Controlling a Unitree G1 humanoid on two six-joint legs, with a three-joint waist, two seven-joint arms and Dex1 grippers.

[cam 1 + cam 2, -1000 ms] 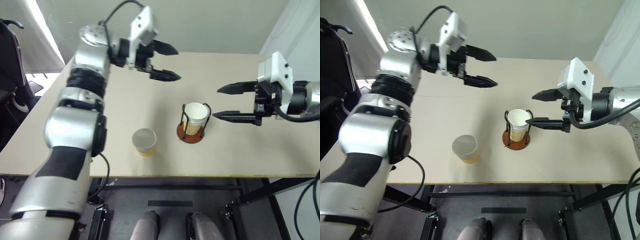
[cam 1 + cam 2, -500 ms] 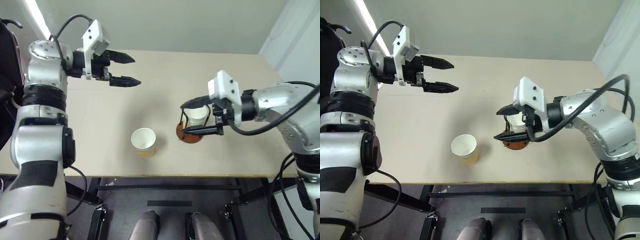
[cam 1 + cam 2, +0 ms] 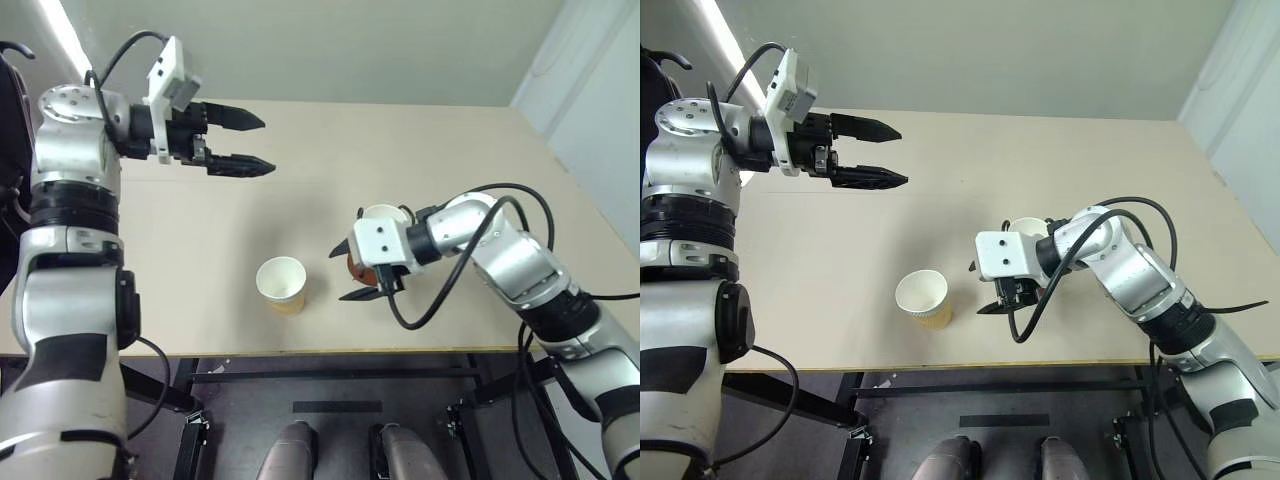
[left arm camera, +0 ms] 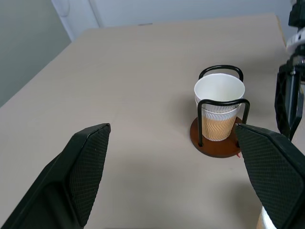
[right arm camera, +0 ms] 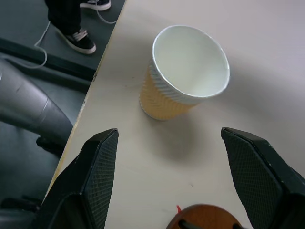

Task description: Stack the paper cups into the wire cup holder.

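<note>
Head views, near to far: the loose paper cup (image 3: 281, 284) stands upright nr the front edge of the table (image 3: 450, 150), rim up, nothing inside.

Just beside it, twd the robot's right, is the right gripper (image 3: 989, 288). Fingers partly open w/ nothing betw them, pointing at the loose cup but not touching. Right wrist view shows the same: that cup sits betw & beyond the two black fingers (image 5: 97, 167), clear of both.

Right behind that gripper is the wire cup holder (image 4: 217, 143). Left wrist view shows white-rimmed cups (image 4: 219, 112) seated betw the wire loops on the red-brown base. A second rim line below the top one suggests two are nested, can't be sure.

Farthest back, the left gripper (image 3: 250, 143) hangs above the table's far left part, fully open, empty, well apart from everything.

Progress, my read: most done. One cup left to grab, lift & drop into the stack.

Hard to see: in head views the right arm covers most of the holder, so only the cup rim, wire loop tops and a bit of the base peek out. Exact cup count in the holder is unclear.
</note>
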